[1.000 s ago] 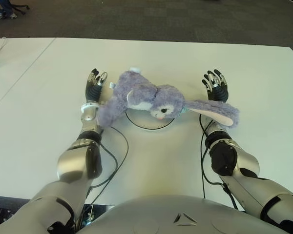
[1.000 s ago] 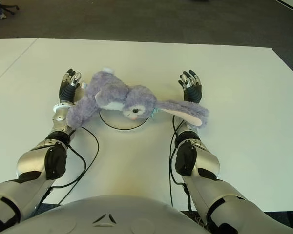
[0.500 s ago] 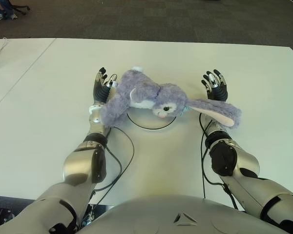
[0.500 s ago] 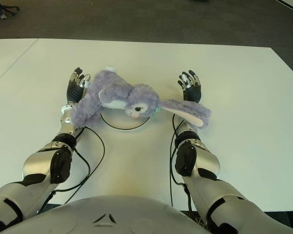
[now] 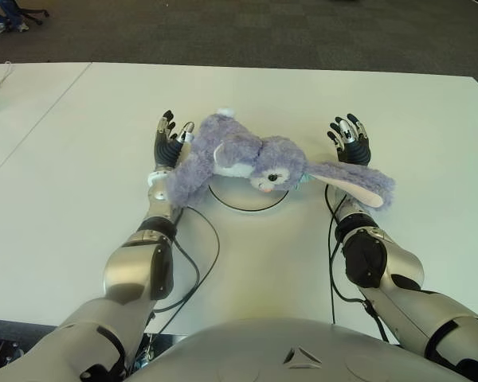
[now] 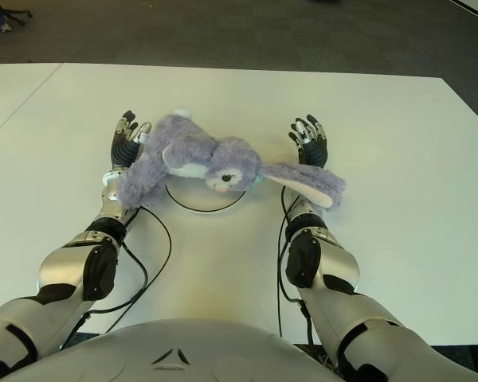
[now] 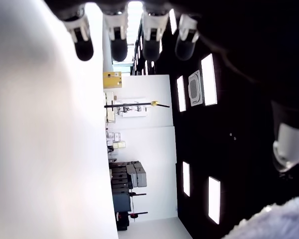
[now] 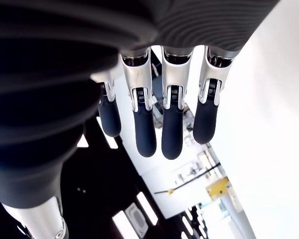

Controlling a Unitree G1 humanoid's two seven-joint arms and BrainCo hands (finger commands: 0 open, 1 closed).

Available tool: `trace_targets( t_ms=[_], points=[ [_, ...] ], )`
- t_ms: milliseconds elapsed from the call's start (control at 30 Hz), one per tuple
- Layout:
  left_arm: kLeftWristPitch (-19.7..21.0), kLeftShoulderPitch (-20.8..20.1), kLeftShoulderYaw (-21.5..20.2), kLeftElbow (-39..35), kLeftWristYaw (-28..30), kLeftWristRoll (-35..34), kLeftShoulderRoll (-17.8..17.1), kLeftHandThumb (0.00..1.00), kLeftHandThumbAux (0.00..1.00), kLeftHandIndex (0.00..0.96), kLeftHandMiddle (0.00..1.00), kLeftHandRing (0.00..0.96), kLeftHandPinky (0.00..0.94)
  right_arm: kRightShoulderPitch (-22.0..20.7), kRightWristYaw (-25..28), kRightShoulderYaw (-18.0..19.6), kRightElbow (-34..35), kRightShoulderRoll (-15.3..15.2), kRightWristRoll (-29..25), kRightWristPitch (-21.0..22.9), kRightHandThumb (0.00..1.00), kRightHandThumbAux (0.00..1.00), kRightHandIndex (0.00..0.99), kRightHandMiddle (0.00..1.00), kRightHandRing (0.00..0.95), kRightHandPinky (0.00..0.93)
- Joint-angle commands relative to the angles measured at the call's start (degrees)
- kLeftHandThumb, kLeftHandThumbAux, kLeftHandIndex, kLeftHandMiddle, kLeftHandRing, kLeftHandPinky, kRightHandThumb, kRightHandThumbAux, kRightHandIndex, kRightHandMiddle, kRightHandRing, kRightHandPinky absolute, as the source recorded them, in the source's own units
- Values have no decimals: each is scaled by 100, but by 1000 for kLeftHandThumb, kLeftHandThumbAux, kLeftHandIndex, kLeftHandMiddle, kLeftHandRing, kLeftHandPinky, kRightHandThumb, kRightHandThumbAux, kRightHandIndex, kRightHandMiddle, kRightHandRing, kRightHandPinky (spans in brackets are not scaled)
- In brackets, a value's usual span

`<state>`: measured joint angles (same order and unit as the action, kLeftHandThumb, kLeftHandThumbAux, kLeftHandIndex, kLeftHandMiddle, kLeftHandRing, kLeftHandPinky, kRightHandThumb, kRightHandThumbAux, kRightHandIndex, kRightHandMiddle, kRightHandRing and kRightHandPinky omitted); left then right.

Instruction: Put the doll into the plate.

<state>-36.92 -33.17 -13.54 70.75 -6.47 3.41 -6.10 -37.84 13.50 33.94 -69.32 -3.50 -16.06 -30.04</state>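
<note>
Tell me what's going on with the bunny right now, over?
Both hands open, left hand and right hand flanking the purple bunny doll. Doll lies across the plate, one ear trailing over the right forearm. Nothing in the way.

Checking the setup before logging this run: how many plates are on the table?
1. The plate lies at the middle of the table, between the left robot hand and the right robot hand, mostly covered by the doll; only its near rim shows.
</note>
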Motion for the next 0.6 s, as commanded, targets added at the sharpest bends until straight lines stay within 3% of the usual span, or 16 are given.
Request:
trace_targets(
  t_ms=[33,600],
  points=[
    [349,1157,218,654,-171,221,473,0,523,0,0,0,0,1240,-201,89,-764,332,-97,699,130,752,213,312,310,295],
    [523,1142,335,675,-366,246,397,0,474,0,0,0,0,1241,-243,86,-755,392,-100,646,149,780,202,301,300,283]
  ],
)
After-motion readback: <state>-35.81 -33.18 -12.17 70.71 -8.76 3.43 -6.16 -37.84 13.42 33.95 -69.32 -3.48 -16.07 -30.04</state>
